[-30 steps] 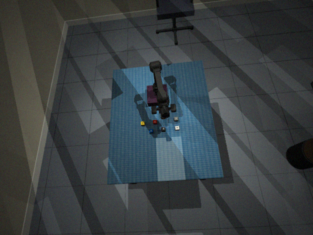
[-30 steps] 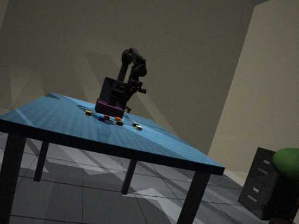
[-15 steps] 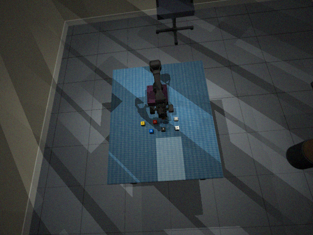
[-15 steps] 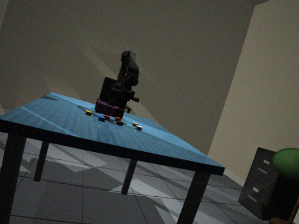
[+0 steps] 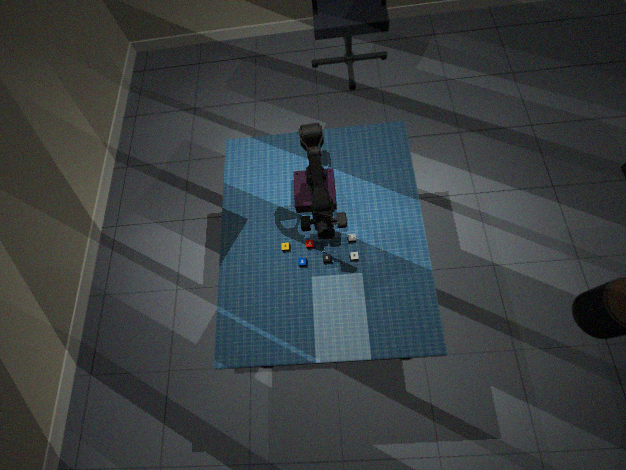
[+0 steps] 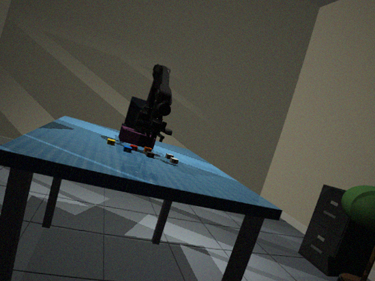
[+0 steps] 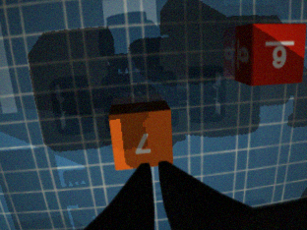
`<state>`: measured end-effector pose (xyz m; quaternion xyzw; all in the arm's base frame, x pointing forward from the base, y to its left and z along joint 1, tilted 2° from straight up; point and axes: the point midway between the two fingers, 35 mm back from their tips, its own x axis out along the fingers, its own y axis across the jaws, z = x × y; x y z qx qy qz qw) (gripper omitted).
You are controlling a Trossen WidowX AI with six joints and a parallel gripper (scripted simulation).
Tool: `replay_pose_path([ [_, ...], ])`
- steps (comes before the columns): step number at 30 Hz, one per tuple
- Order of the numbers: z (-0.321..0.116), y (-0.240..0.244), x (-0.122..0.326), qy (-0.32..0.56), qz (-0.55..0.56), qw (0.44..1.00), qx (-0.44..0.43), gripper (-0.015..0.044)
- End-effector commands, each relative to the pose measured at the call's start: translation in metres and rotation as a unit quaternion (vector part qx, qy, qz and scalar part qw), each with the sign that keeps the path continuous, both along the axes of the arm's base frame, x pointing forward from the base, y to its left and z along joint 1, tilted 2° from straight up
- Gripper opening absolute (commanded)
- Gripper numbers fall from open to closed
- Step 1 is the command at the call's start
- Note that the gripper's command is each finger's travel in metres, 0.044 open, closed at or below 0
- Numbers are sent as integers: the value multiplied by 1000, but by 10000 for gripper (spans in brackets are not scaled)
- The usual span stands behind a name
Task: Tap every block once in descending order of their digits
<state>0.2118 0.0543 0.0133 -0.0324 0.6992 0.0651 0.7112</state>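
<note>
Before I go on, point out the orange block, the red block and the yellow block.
Orange block point(image 6: 147, 149) point(image 7: 148, 140): exterior, front; wrist, top face.
Red block point(image 5: 309, 244) point(image 7: 282, 56): top, wrist; top face.
Yellow block point(image 5: 285, 246): top; top face.

Matt, plastic-looking claw point(image 5: 325, 231) point(image 6: 161, 138) point(image 7: 155, 164); below it, 1 smooth, matt orange block point(image 6: 147, 149) point(image 7: 143, 139); beside that, 1 smooth red block point(image 5: 309, 244) point(image 6: 133, 146) point(image 7: 276, 54)
</note>
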Motion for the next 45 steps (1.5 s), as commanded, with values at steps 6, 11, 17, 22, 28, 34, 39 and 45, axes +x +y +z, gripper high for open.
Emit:
replay_pose_path([
  [6,-16,0,-1,1,-2,1000,-2,20],
  [11,-22,0,-1,1,-2,1000,-2,20],
  [17,-10,0,-1,1,-1,1000,-1,20],
  [22,9,-1,-2,1,-2,1000,-2,20],
  [28,65,-3,1,1,-2,1000,-2,20],
  [34,90,-5,-2,1,-2,1000,-2,20],
  [39,90,-10,4,0,-2,1000,-2,20],
  [45,89,-69,52,-2,-2,1000,-5,20],
])
